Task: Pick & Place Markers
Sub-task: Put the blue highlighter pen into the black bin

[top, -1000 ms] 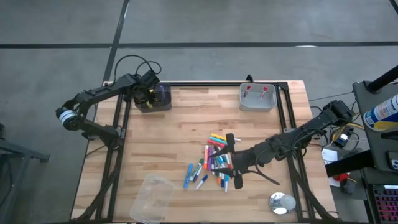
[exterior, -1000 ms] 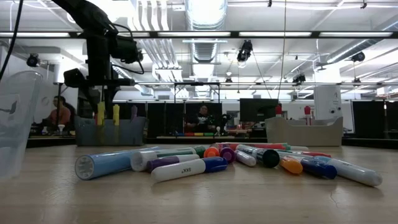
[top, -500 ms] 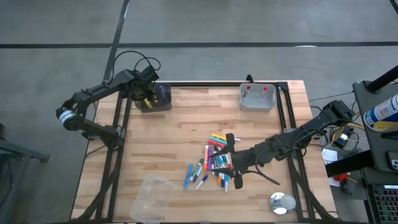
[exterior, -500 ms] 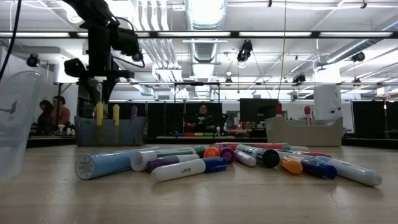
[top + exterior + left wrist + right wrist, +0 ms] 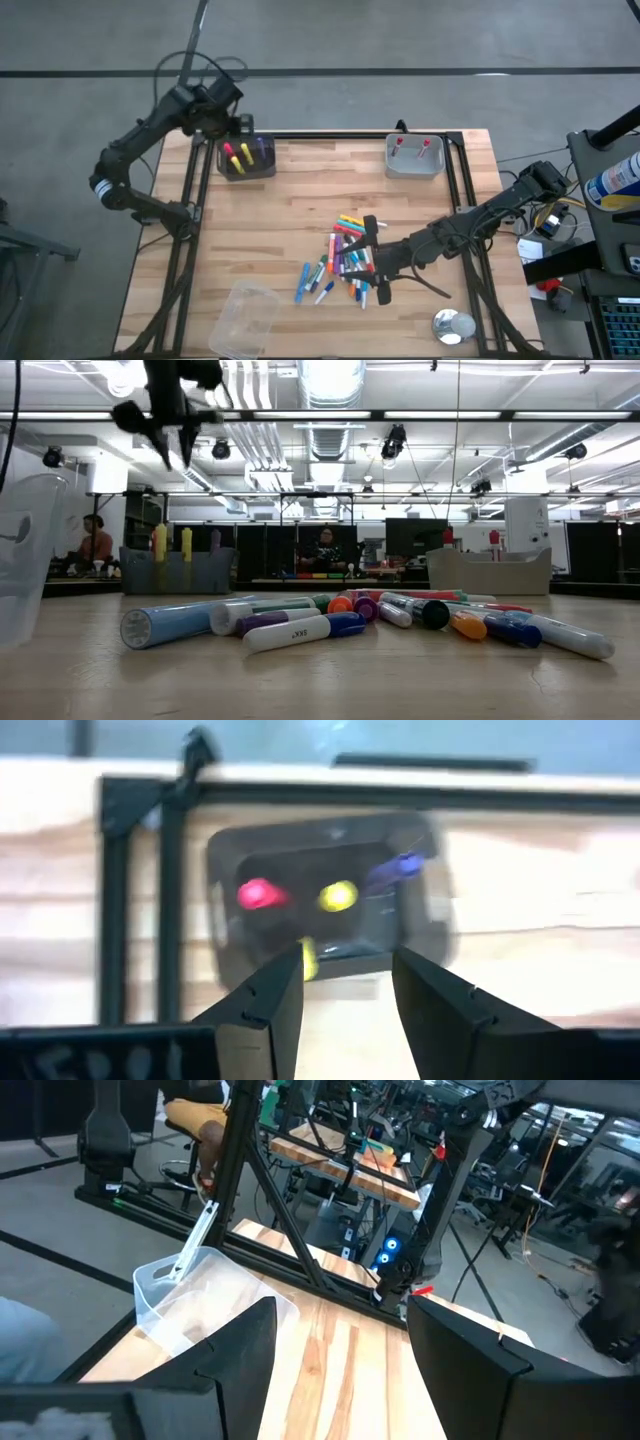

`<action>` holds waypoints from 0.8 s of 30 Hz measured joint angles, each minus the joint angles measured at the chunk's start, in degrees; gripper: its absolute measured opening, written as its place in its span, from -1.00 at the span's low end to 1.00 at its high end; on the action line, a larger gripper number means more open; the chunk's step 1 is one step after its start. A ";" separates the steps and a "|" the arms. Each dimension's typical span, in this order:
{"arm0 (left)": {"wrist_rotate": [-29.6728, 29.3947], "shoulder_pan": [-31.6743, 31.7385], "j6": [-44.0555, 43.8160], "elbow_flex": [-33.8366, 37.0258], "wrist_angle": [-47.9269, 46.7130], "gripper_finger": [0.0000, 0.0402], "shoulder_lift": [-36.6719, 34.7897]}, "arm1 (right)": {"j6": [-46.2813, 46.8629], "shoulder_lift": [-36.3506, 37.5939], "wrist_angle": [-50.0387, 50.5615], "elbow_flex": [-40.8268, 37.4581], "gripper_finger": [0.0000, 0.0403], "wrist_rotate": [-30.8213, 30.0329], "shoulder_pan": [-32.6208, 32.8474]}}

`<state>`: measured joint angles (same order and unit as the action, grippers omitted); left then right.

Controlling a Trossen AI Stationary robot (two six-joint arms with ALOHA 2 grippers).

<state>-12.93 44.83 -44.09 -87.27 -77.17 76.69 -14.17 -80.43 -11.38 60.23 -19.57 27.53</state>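
The wooden counter [image 5: 330, 190] lies under both my arms. My left hand [image 5: 222, 115] hangs high above the counter's far left corner, its two fingers [image 5: 262, 1005] parted with a clear gap and nothing between them. Directly below that hand sits the dark bin [image 5: 320, 900], just inside the black frame rail, with a pink, a yellow and a purple marker standing upright in it; a second yellow one shows at the bin's near wall, in the gap between my fingers. My right hand [image 5: 372, 258] hangs high over the middle of the counter, fingers spread and gripping nothing. The loose markers [image 5: 343, 262] lie in a mixed-colour heap on the counter right under and beside that hand. A grey bin [image 5: 414, 156] with two red-tipped pens stands well beyond my right hand at the far edge. A clear plastic container [image 5: 243, 318] lies well apart, past the heap.
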 joint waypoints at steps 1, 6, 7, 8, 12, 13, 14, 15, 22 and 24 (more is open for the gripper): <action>1.09 -0.20 0.73 -1.68 -0.02 -0.27 -0.04 | 0.00 0.01 0.00 0.00 0.09 0.00 0.00; 8.83 -2.42 3.35 -6.19 -0.01 -0.27 -0.07 | 0.00 0.03 0.00 0.00 0.09 0.00 0.00; 10.72 -3.13 3.60 -6.37 -0.02 -0.27 -0.10 | 0.00 0.04 0.00 0.00 0.09 0.00 0.00; 12.26 -3.91 3.73 -6.40 -0.03 -0.27 -0.12 | 0.00 0.06 0.00 0.00 0.09 0.00 0.00; 16.52 -9.10 5.07 -5.53 0.14 -0.27 -0.13 | 0.00 0.08 0.24 0.00 0.09 0.00 0.00; 16.98 -10.63 5.04 -5.13 0.51 -0.27 -0.14 | 0.00 0.08 0.36 0.00 0.09 0.00 0.00; 17.03 -12.25 5.04 -4.81 0.94 -0.27 -0.14 | 0.00 0.08 0.43 0.00 0.09 0.00 0.00; 17.00 -14.05 5.20 -4.40 1.69 -0.27 -0.13 | 0.00 0.08 0.48 0.00 0.09 0.01 0.00; 13.28 -28.47 7.25 -0.40 13.39 -0.27 -0.14 | 0.33 -0.16 0.71 0.02 0.09 0.07 -0.02; 11.28 -32.61 8.02 1.24 18.21 -0.27 -0.14 | 0.48 -0.16 0.90 0.02 0.09 0.08 -0.02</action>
<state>-1.65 12.22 -36.07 -86.03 -58.97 76.55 -13.69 -80.60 -10.48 60.25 -19.50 27.51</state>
